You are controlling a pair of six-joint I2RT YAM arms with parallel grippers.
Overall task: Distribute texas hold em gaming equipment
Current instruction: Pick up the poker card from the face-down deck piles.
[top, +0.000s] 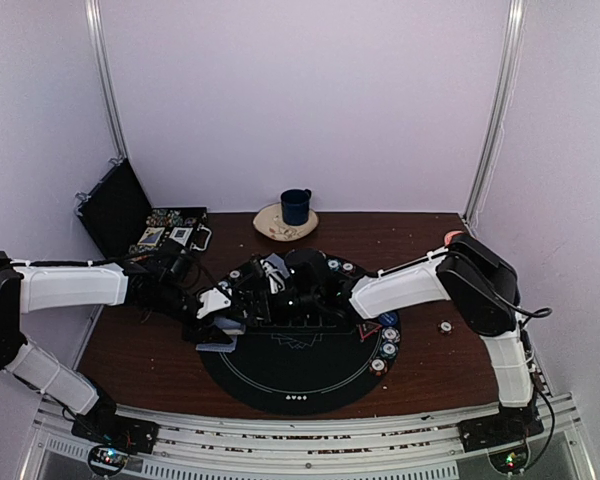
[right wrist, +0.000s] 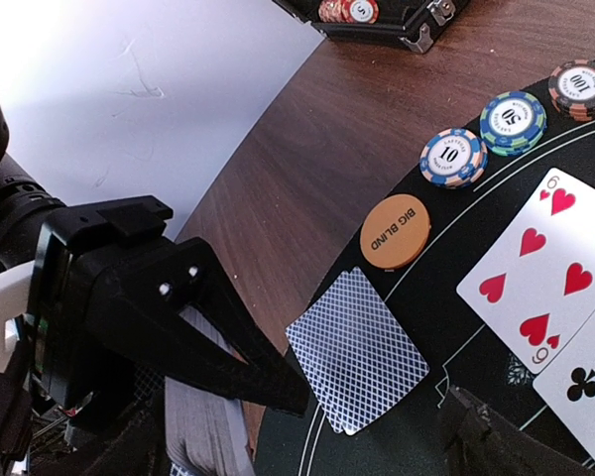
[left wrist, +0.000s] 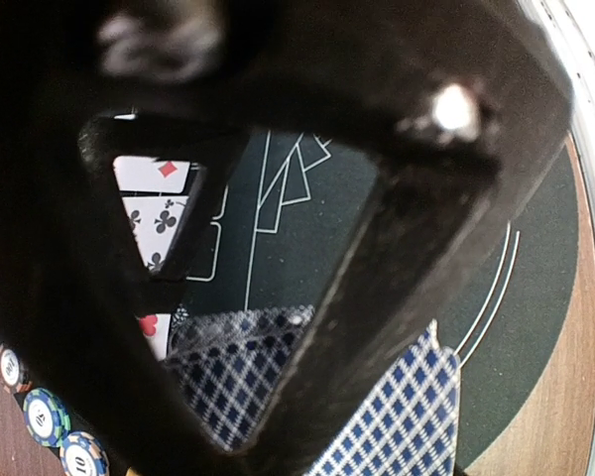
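Probably light and slippery, the thin grey-blue-backed playing card [right wrist: 357, 349] lay flat just beside the orange round button disc [right wrist: 395, 231]; an edge looked best to pinch. The right gripper [top: 292, 305] had open, empty jaws; the left gripper [right wrist: 290, 393] I could not tell.

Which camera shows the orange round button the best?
The right wrist view. There the orange button disc lies in plain sight at the edge of the dark mat, and its words BIG BLIND can be read. In the top external view I cannot find it; that spot is too crowded. The left wrist view does not show it.
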